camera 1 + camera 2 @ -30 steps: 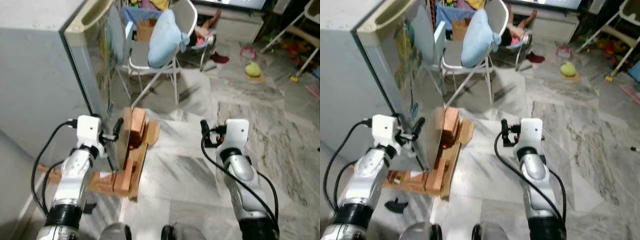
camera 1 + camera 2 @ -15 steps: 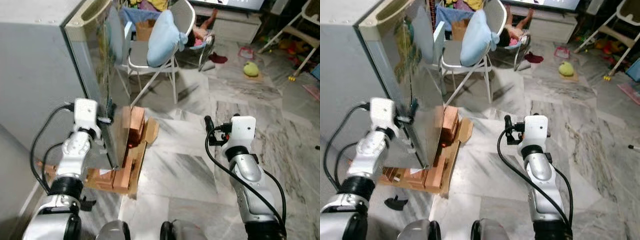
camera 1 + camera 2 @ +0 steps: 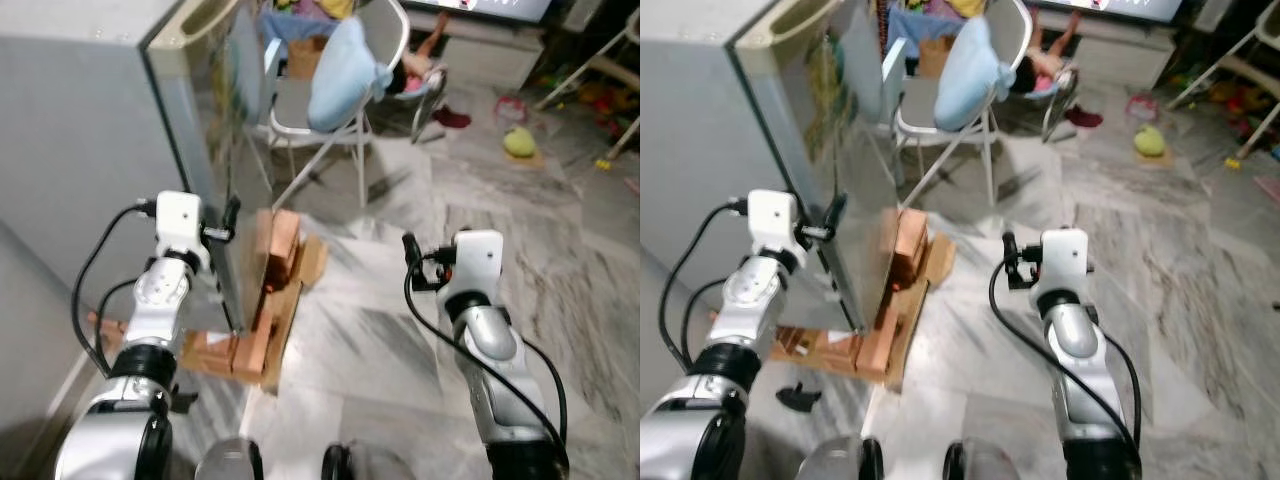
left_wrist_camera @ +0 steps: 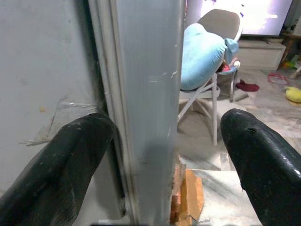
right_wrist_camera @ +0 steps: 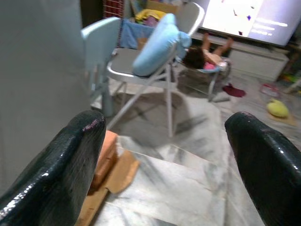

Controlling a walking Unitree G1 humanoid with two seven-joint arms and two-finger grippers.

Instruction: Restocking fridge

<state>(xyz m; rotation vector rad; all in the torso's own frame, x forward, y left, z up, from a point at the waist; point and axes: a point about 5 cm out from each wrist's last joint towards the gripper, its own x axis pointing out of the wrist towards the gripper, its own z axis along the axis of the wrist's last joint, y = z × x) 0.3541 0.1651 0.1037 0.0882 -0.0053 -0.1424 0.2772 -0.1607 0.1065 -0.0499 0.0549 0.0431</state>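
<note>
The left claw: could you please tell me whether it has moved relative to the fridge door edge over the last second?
Yes. The left claw has closed in on the fridge door edge and now straddles it, fingers open, one on each side.

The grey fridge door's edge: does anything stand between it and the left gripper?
Nothing visible does. The left gripper is open, and its two black fingers straddle the edge of the grey fridge door, one on each side. The right gripper hangs open over the marble floor.
</note>
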